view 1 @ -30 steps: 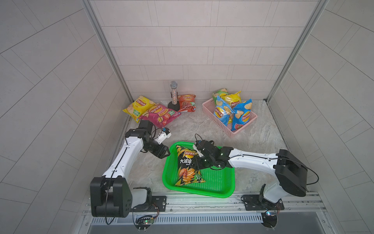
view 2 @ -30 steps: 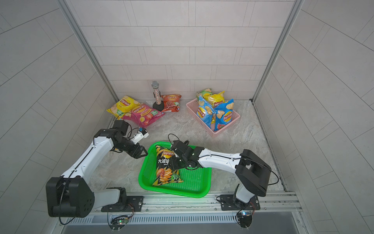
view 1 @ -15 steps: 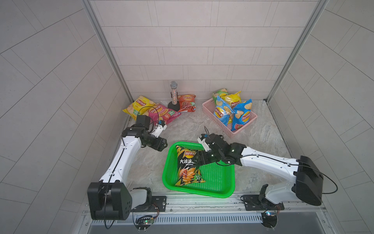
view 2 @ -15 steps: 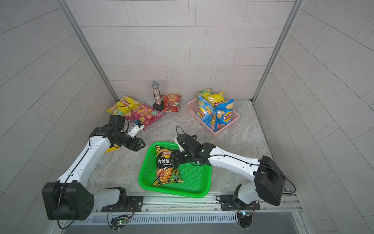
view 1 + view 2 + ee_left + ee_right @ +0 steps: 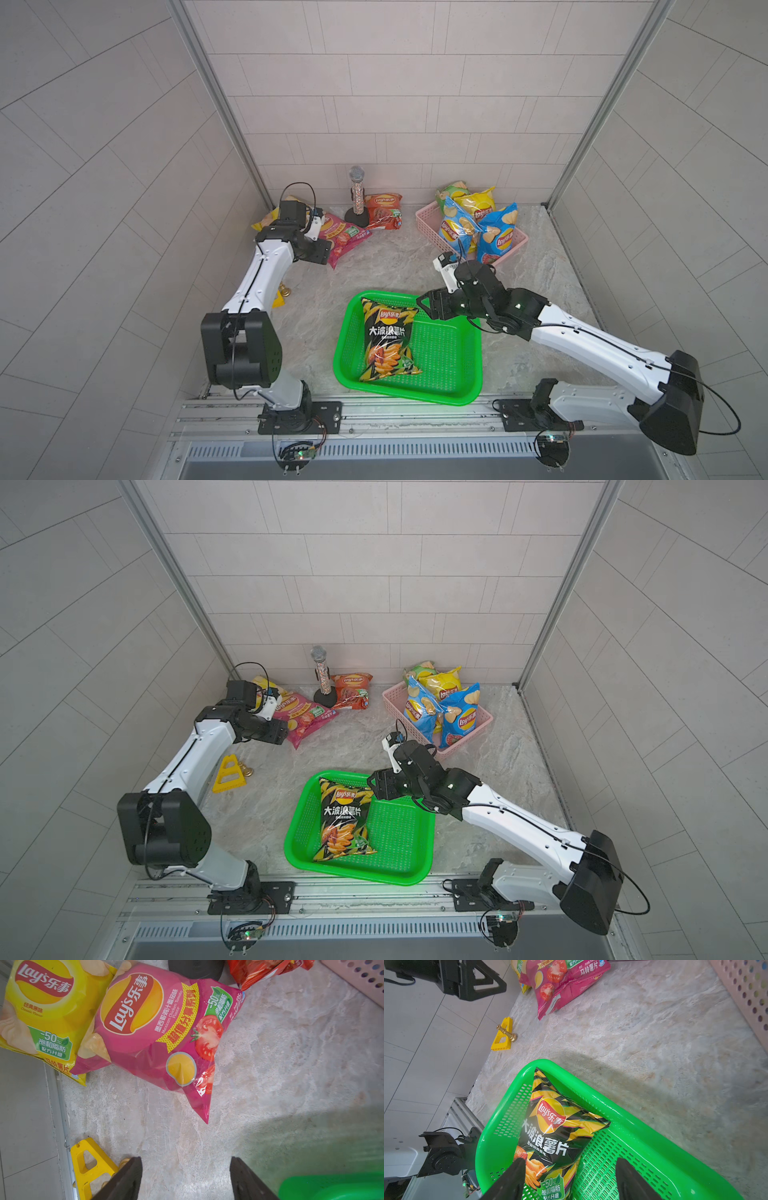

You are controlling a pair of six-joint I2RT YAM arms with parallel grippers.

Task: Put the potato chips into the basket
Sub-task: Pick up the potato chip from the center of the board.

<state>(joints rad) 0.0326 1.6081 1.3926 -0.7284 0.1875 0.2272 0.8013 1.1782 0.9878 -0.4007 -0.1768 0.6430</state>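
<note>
From where I stood, the left gripper (image 5: pixel 184 1169) hung over the counter (image 5: pixel 395 266) near its far left corner, jaws apart and holding nothing; the magenta bag (image 5: pixel 149 1028) lay ahead of it, not touched, with bare stone showing between the fingertips and the bag's pointed near corner. That bag overlapped the edge of the yellow bag (image 5: pixel 41 1007), which was tucked right into the corner, and the red bag (image 5: pixel 384 210) leaned by the microphone (image 5: pixel 356 195) at the back edge. To my mind the pickup wanted a pinch on the flat crimped corner or a seam rather than the puffy middle, since glossy foil looked apt to slip; a straight lift would spare the yellow bag and the microphone stand. The right gripper (image 5: pixel 569 1165) was likewise spread and empty, above the far right corner of the green basket (image 5: pixel 473 357) at the front edge; the black bag (image 5: pixel 386 340) lay flat inside, free of it. Blue, yellow and green bags stood in the pink basket (image 5: pixel 426 226) toward the far right corner.
</note>
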